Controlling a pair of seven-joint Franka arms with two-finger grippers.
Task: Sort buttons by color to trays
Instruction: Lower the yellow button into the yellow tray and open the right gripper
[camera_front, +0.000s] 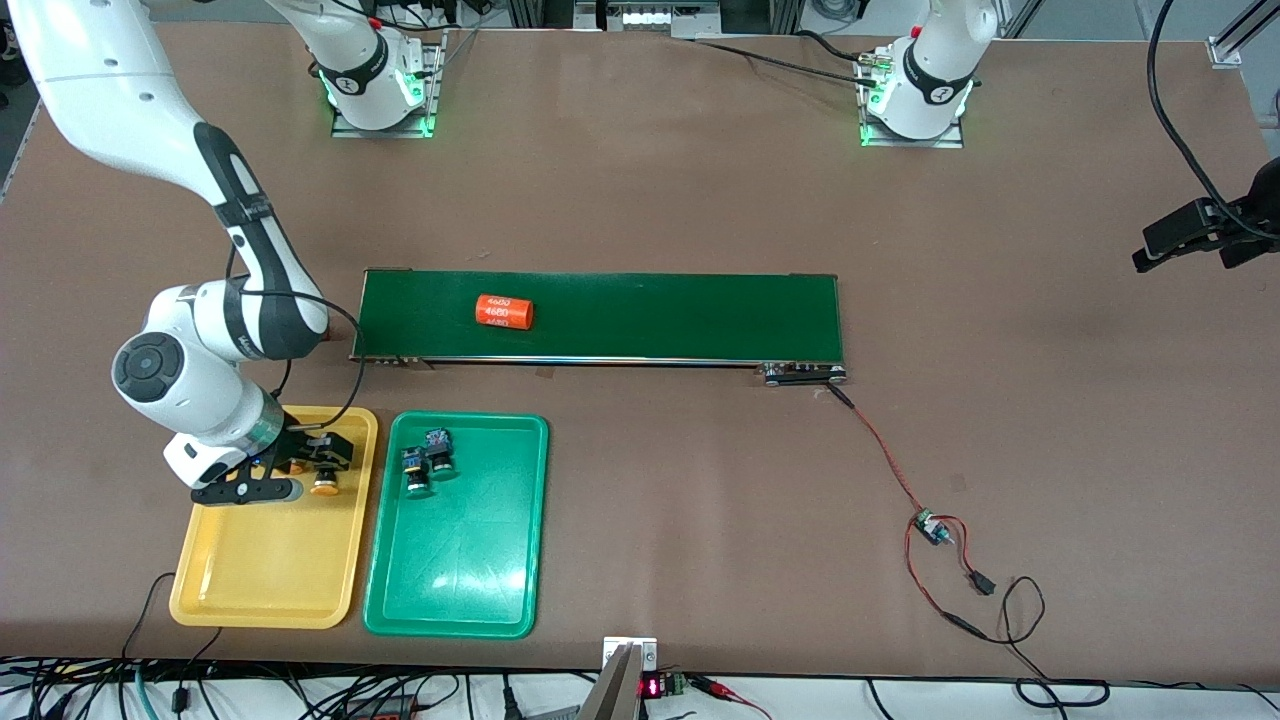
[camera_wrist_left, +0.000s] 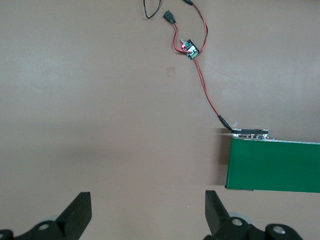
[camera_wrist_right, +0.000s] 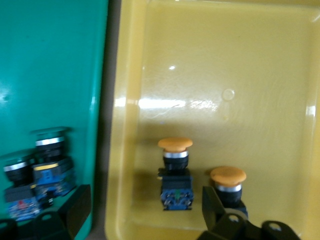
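We see glossy plastic on the yellow tray (camera_wrist_right: 210, 75) and green tray (camera_front: 470, 560), both catching glare; the brown table (camera_front: 700, 200) looks matt, the conveyor belt (camera_front: 650, 315) smooth.

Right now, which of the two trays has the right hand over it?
The yellow tray, at the right arm's end of the table; the right hand hangs open over its two orange-capped buttons. The green tray beside it has none.

A wide brown table (camera_front: 700, 200) with a matte surface fills the scene under even light. Metal framing (camera_front: 650, 15) runs along its edge by the arm bases. Black cables (camera_front: 300, 695) trail along the edge nearest the front camera. A black clamp (camera_front: 1200, 232) juts in at the left arm's end.
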